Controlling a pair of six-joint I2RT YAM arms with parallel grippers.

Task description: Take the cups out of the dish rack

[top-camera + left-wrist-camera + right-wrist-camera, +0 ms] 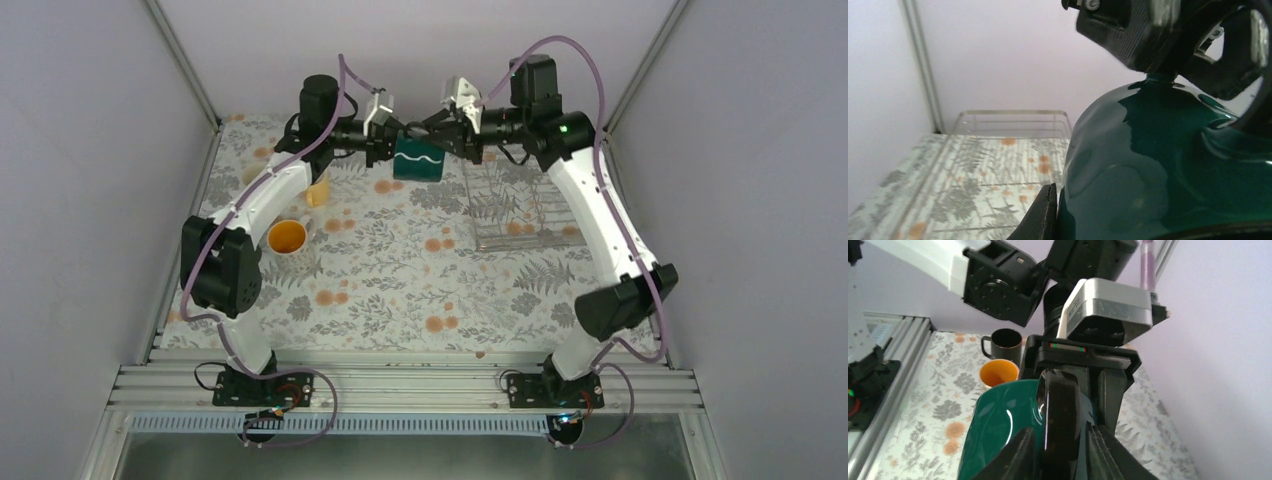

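Observation:
A dark green cup (418, 160) hangs in the air at the back of the table, between both grippers. My left gripper (392, 145) is shut on its wall, and one finger (1045, 215) presses against the glossy green side (1168, 165). My right gripper (1063, 440) is opening around the cup's dark handle, with a finger on each side of it. The silver wire dish rack (510, 205) stands below and to the right of the cup. An orange-yellow cup (288, 238) stands on the cloth at the left. A black cup (1007, 342) stands behind the orange-yellow cup (998, 374).
A pale cup (318, 190) shows partly under the left arm. A flower-patterned cloth (400, 270) covers the table. White walls with metal posts close in the left, right and back. The rack's far rim (1013, 116) lies near the back wall.

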